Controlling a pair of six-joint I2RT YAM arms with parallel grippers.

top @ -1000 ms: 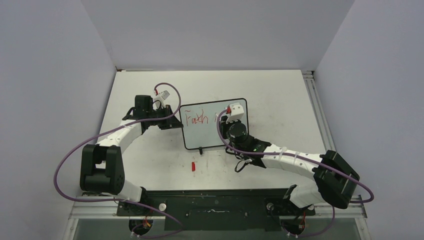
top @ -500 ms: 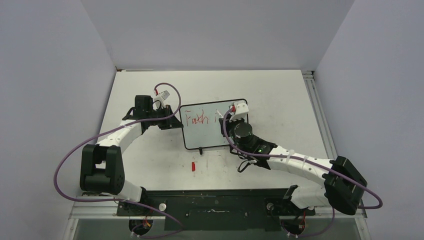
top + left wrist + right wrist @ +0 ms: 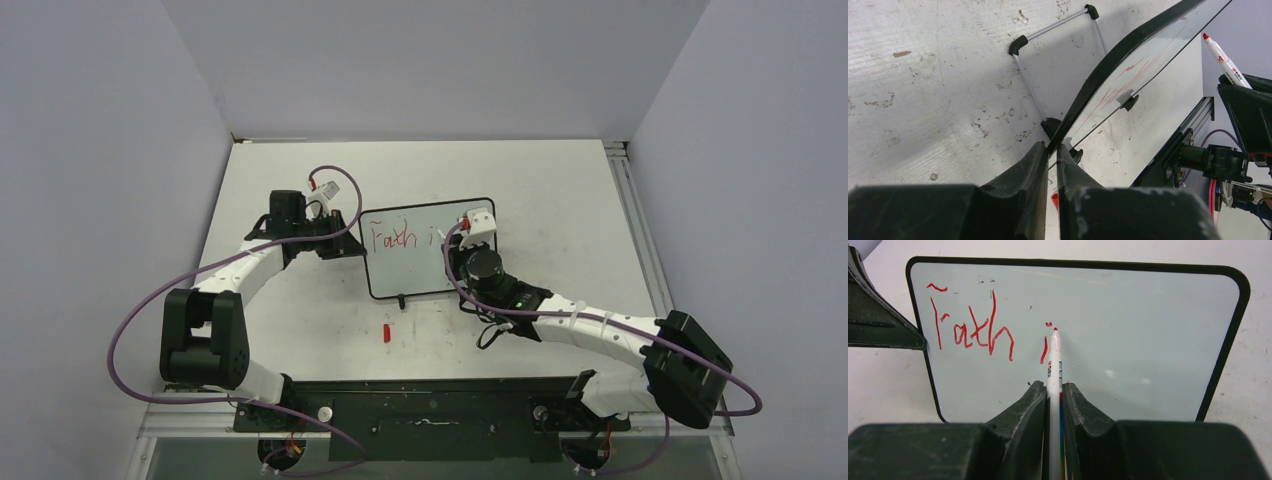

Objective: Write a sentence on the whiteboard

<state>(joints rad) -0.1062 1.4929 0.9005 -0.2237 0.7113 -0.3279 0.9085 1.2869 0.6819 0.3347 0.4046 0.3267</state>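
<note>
Top external view: the left arm (image 3: 250, 265) folds at the elbow by the table's (image 3: 560, 190) left side. Its forearm runs forward and right to the left edge of the whiteboard (image 3: 410, 272), which sits mid-table. The left gripper (image 3: 1053, 147) is pinched together on the board's black frame. The right arm (image 3: 590, 325) has its elbow far out right and its forearm low, reaching left over the board's right half. The right gripper (image 3: 1052, 387) is clamped on a marker (image 3: 1053, 360) pointing forward, its tip at the board beside the "i". The sentence (image 3: 970, 332) reads "Fath i" in red. A red cap (image 3: 387, 332) lies on the table near the board's front edge.
</note>
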